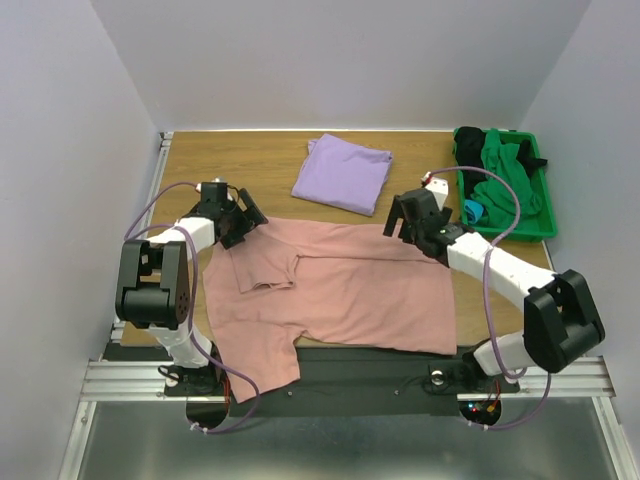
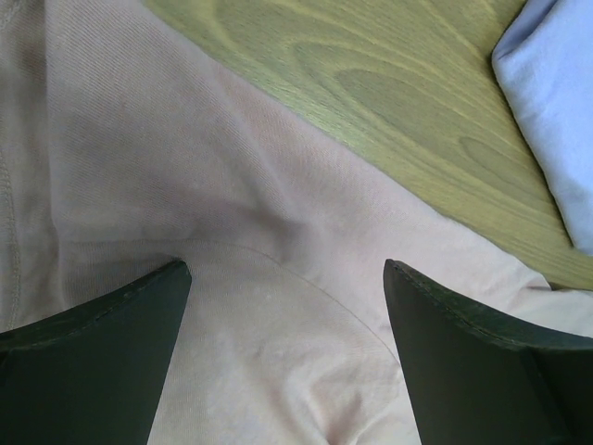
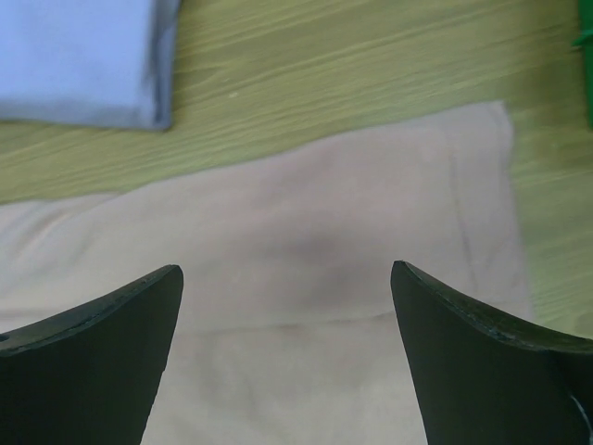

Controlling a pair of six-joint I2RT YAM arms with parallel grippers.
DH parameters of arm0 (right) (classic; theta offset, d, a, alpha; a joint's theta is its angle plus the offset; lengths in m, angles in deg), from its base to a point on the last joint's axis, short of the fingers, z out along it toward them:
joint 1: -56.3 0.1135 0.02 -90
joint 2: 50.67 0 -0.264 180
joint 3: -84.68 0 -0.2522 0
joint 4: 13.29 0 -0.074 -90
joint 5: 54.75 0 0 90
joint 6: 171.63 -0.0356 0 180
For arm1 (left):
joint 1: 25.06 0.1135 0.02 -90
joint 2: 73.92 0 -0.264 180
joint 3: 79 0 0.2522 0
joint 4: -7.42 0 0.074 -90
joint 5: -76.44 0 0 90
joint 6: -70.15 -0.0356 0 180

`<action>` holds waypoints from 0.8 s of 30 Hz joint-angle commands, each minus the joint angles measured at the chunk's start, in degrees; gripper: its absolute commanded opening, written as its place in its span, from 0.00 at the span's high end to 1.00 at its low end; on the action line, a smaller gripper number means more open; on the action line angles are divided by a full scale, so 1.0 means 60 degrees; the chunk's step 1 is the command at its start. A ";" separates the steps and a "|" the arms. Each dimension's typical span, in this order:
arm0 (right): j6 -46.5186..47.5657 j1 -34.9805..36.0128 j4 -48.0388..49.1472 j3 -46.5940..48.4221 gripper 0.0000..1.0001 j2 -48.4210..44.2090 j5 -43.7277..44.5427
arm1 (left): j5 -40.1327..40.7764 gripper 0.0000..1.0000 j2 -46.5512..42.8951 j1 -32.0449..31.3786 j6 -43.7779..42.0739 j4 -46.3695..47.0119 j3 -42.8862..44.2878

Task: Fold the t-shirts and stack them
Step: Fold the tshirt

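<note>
The dusty-pink t-shirt (image 1: 340, 290) lies spread on the wooden table, print hidden, one sleeve folded in at the left and a corner hanging over the near edge. The lavender t-shirt (image 1: 343, 173) lies folded behind it. My left gripper (image 1: 250, 220) is open over the pink shirt's far left corner (image 2: 278, 278), fingers apart with cloth between them. My right gripper (image 1: 397, 222) is open over the shirt's far right edge (image 3: 306, 250), nothing held. The lavender shirt shows at the edge of the left wrist view (image 2: 556, 111) and the right wrist view (image 3: 83, 56).
A green tray (image 1: 505, 215) at the far right holds green and black clothes. White walls close in the table on three sides. A metal rail runs along the near edge (image 1: 350, 378).
</note>
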 commanded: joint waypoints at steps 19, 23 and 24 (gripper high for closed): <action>0.0832 -0.2271 0.0105 0.2608 0.00 0.4649 -0.0151 | 0.0270 0.02 0.1674 0.0061 -0.0436 -0.0971 0.1698; 0.1053 -0.2563 0.0091 0.3267 0.00 0.5438 0.0023 | 0.0212 0.02 0.2331 0.0061 -0.0451 -0.1132 0.2618; 0.1125 -0.2637 0.0091 0.3429 0.00 0.5543 0.0039 | 0.0168 0.02 0.2464 0.0061 -0.0466 -0.1176 0.2781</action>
